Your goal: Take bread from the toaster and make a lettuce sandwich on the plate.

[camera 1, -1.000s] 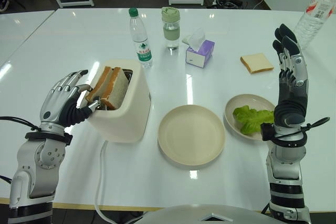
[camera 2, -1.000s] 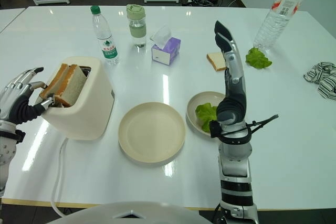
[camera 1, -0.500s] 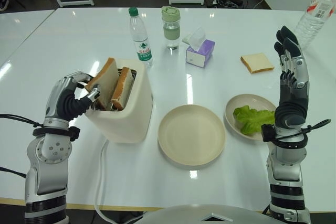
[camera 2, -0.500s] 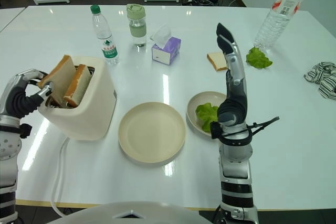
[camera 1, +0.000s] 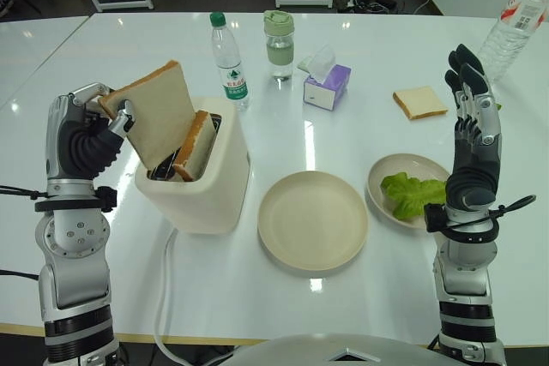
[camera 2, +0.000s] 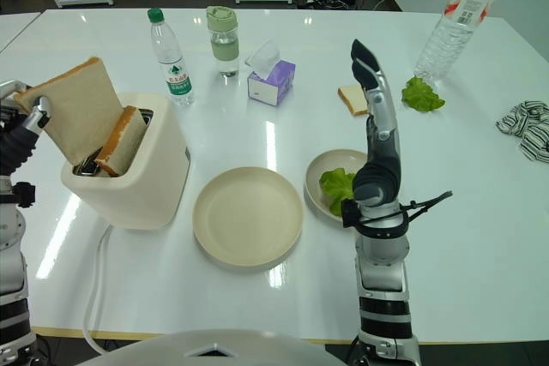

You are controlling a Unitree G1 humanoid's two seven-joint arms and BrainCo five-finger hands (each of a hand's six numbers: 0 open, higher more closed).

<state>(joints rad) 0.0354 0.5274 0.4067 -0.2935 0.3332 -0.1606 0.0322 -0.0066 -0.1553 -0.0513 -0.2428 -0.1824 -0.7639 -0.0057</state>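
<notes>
Two slices of toasted white bread are in play at the cream-coloured boxy toaster [camera 1: 206, 190]! The left robot hand [camera 1: 81, 130] is clamped on the upper corner of the nearer tall slice [camera 1: 156, 122], holding it tilted with only its lower edge down at the slot mouth. A pinch at the top, I'd judge, lets the slice come free without fingers near the slot. The second toasted slice [camera 1: 194, 145] leans inside the toaster, waiting its turn. Dead centre on the white glossy tabletop [camera 1: 360, 49] sits the round beige plate [camera 1: 313, 220], bare and just beside the toaster, so it's a short carry for the drop. Over on the right, the smaller beige dish [camera 1: 403, 163] cradles the green lettuce leaf [camera 1: 413, 195]. The right robot hand [camera 1: 470, 139] stands upright at the dish's right edge, fingers straight and apart, gripping nothing. It looks parked right where the lettuce pickup will call for it. Step in hand: first slice nearly free.
</notes>
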